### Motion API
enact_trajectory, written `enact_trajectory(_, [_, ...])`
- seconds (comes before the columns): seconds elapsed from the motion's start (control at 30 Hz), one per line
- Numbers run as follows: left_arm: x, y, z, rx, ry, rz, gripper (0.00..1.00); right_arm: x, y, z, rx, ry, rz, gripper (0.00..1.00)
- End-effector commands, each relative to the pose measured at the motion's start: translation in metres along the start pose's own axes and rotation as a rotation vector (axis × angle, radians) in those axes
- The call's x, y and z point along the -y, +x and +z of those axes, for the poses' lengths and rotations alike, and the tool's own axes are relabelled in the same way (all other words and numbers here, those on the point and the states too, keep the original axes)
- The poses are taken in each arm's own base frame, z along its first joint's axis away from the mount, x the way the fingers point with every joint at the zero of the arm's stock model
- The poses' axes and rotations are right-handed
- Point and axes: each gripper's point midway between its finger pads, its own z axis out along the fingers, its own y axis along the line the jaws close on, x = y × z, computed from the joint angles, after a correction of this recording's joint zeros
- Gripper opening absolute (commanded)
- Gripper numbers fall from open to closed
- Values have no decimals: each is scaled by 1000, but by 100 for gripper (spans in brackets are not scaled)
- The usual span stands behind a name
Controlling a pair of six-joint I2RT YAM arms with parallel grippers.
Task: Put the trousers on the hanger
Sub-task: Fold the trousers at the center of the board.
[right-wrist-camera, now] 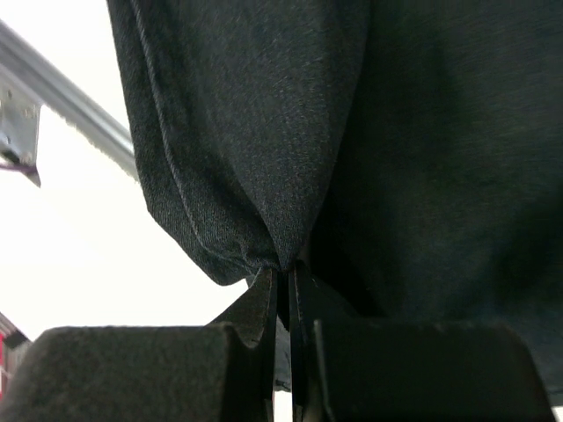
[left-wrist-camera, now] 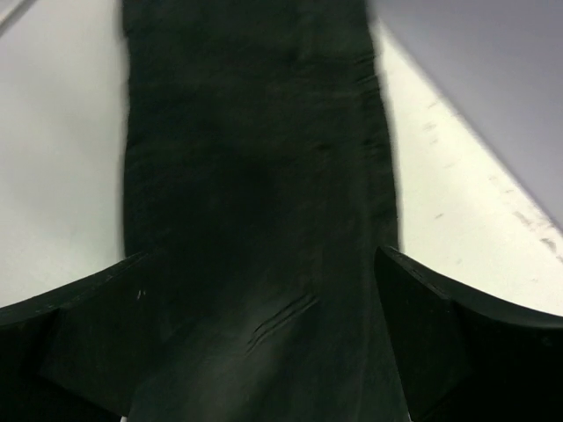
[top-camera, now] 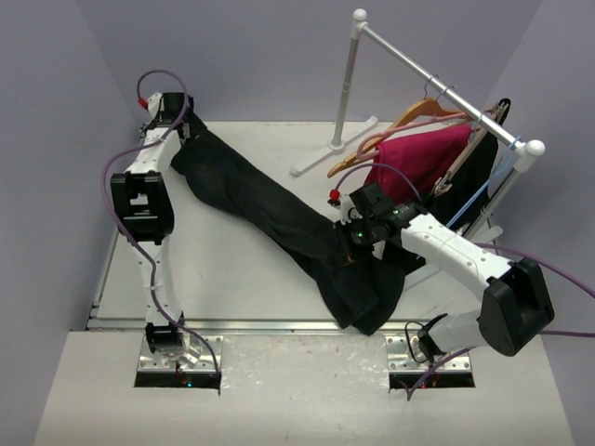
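Right gripper (right-wrist-camera: 283,277) tight on trousers (right-wrist-camera: 264,132)

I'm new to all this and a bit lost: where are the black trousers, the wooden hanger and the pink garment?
trousers (top-camera: 270,209): top view, middle of the stretched-out leg.
wooden hanger (top-camera: 409,116): top view, its sloping shoulder.
pink garment (top-camera: 423,158): top view, middle of the cloth.

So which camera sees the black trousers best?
The top view: it shows the trousers along their whole length, laid across the table. The left wrist view shows only a strip of leg between the fingers of the open left gripper. The right wrist view shows only a fold pinched in the right gripper.
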Motion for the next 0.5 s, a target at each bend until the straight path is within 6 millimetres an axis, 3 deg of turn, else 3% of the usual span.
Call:
enact_trajectory(0.0, [-35, -20, -19, -24, 45, -311, 100, 13, -36, -20, 95, 12, 37, 0])
enact_trajectory(0.1, [-45, 9, 2, -128, 58, -312, 100, 19, -43, -30, 121, -4, 75, 0])
enact_trajectory(0.2, [-48, 31, 20, -205, 38, -293, 100, 12, -46, -42, 148, -58, 82, 0])
enact_trajectory(0.37, [-41, 32, 48, -212, 44, -275, 100, -25, -36, -60, 133, -274, 55, 0])
enact_trajectory(0.43, [-38, 29, 59, -197, 55, -255, 100, -20, -33, -61, 128, -239, 63, 0])
enact_trajectory(0.47, [-36, 27, 64, -190, 61, -248, 100, -8, -33, -60, 118, -163, 75, 0])
